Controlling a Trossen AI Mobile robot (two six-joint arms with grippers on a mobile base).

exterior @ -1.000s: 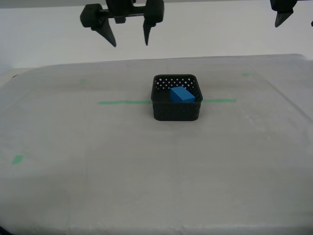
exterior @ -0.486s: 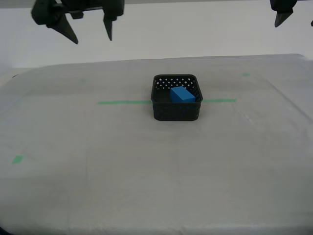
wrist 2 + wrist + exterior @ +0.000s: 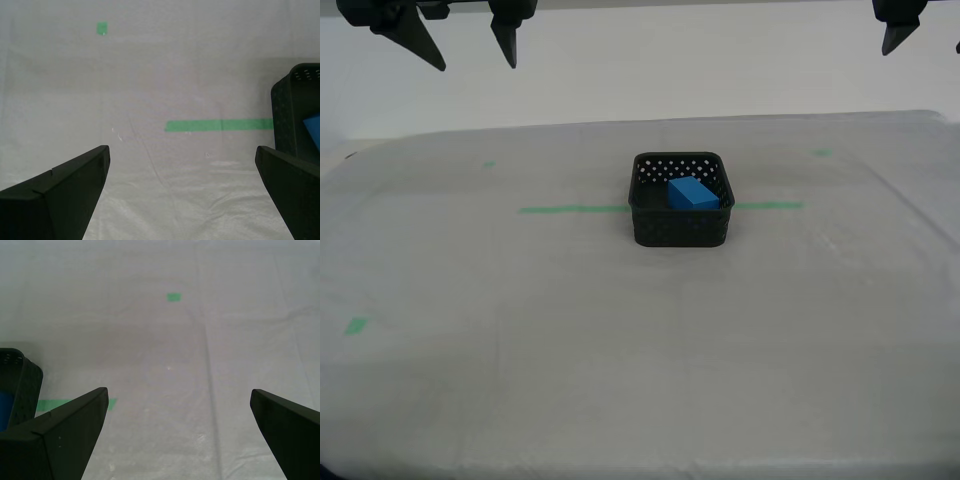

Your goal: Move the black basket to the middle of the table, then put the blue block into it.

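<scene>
Blue block (image 3: 693, 192) in black basket (image 3: 681, 200) mid-worktop (image 3: 520, 330), both tools wide open, empty, one further toward the exterior view's left than before.

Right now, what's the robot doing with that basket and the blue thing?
Nothing is being held. The blue block lies inside the black basket, which sits on the table along the green tape line. Both grippers hang open, high above the table, away from the basket: my second gripper toward the exterior view's left, my first gripper toward its right. The job looks finished.
</scene>
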